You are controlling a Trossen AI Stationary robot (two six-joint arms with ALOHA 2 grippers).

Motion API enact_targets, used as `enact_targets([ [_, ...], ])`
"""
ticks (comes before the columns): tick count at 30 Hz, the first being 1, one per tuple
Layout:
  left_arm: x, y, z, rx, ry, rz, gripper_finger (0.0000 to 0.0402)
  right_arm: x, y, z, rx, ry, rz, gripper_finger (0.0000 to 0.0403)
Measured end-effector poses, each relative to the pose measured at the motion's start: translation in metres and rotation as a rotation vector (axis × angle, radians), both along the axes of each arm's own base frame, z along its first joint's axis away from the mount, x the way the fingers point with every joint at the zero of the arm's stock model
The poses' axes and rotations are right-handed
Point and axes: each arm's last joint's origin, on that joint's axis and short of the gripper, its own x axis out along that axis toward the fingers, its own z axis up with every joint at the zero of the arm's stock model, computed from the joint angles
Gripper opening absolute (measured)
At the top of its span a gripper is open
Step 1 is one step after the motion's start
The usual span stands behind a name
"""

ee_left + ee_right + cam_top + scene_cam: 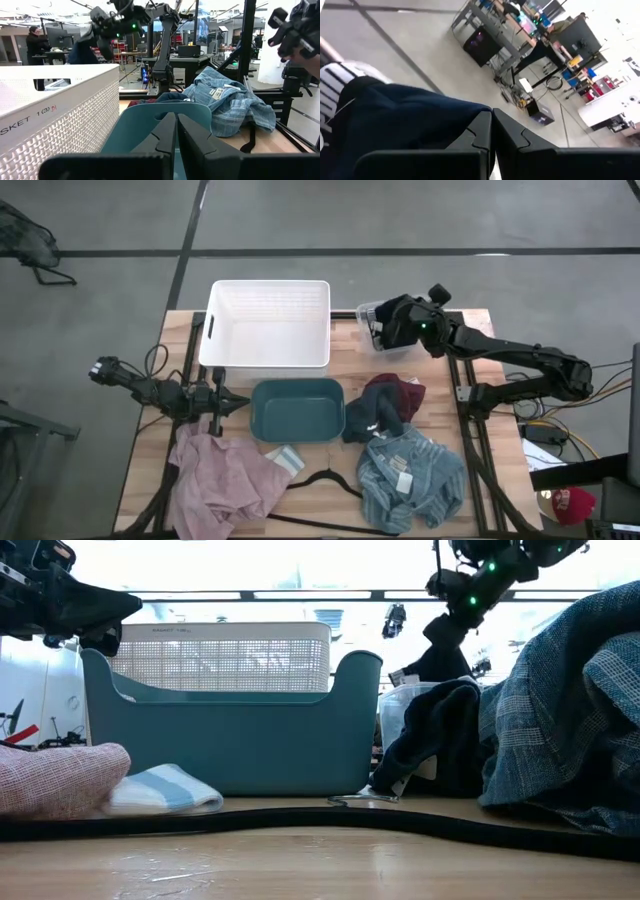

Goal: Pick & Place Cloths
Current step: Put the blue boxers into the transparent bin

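Navy cloth (395,115) in right hand (491,131)

Grey concrete floor (300,220) crossed by dark lines; cluttered workshop benches (530,35).

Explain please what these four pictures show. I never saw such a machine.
Two robot arms work at a wooden table. One picture looks down from above, one looks level across the table, and two come from cameras on the wrists. On the table lie a pink cloth, a blue striped cloth, a maroon cloth, a black hanger, a white basket and a teal bin. The left gripper waits shut above the pink cloth. The right gripper holds a navy cloth over a clear bin.
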Motion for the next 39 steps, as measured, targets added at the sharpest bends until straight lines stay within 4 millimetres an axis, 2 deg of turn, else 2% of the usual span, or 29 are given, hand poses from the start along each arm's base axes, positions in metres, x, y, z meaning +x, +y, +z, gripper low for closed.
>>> enact_targets([
  [4,0.0,0.0,0.0,0.0,0.0,0.0,0.0026,-0.003,0.001,-0.019,0.029,0.036,-0.004,0.0008],
  [11,0.0,0.0,0.0,0.0,0.0,0.0,0.0026,-0.009,0.004,-0.039,0.077,0.099,-0.003,0.0008],
  [17,0.0,0.0,0.0,0.0,0.0,0.0,0.0026,-0.011,0.005,-0.045,0.076,0.109,-0.018,0.0014],
  [24,0.0,0.0,0.0,0.0,0.0,0.0,0.0026,-0.011,0.005,-0.045,0.077,0.101,-0.023,0.0056],
  [39,0.0,0.0,0.0,0.0,0.0,0.0,0.0026,-0.01,0.006,-0.044,0.075,0.076,-0.023,0.0175],
])
